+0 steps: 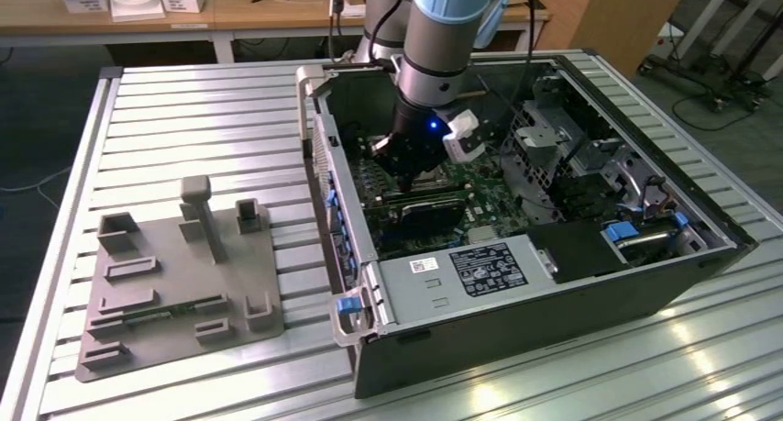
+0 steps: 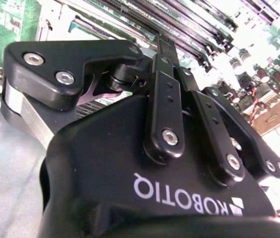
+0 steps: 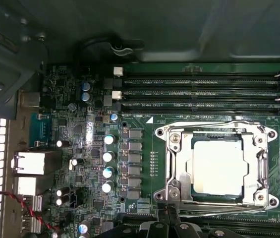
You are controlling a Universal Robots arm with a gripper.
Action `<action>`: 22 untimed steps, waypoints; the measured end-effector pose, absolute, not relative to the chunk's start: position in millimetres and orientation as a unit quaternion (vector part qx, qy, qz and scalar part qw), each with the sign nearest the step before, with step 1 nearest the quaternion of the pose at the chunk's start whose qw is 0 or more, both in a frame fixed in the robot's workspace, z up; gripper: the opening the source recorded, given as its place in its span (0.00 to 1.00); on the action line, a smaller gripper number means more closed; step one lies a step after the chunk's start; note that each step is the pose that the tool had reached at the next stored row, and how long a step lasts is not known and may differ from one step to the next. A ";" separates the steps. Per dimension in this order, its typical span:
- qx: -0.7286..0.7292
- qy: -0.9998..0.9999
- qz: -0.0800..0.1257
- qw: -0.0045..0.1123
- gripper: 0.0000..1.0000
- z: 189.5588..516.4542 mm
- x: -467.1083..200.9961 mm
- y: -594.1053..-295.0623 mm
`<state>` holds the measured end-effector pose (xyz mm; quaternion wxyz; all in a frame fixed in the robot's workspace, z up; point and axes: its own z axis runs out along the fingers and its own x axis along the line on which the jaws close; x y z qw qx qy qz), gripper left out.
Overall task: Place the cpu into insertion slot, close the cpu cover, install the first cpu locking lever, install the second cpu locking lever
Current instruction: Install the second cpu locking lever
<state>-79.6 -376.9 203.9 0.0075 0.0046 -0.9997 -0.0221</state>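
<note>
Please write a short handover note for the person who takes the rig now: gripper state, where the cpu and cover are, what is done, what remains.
Gripper: inside the open computer case, low over the motherboard; it holds nothing visible.
The cpu: seated in the socket.
The cpu cover: closed down around the cpu.
Levers: wire levers lie along the socket edges; whether each is latched cannot be told.
Done: cpu placed, cover closed.
Left: confirm both locking levers.

Matt pale metal cpu (image 3: 218, 167) inside shiny metal cpu cover (image 3: 173, 163); glossy black tool (image 2: 165, 54).
</note>
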 end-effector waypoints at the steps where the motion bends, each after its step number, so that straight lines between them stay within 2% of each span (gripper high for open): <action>1: 0.005 -1.000 -0.023 0.008 0.10 203.4 -79.7 -376.9; 11: 0.005 -0.999 -0.035 0.007 0.10 201.0 -81.4 -376.8; 22: 0.005 -0.999 -0.037 0.007 0.10 198.7 -82.1 -376.8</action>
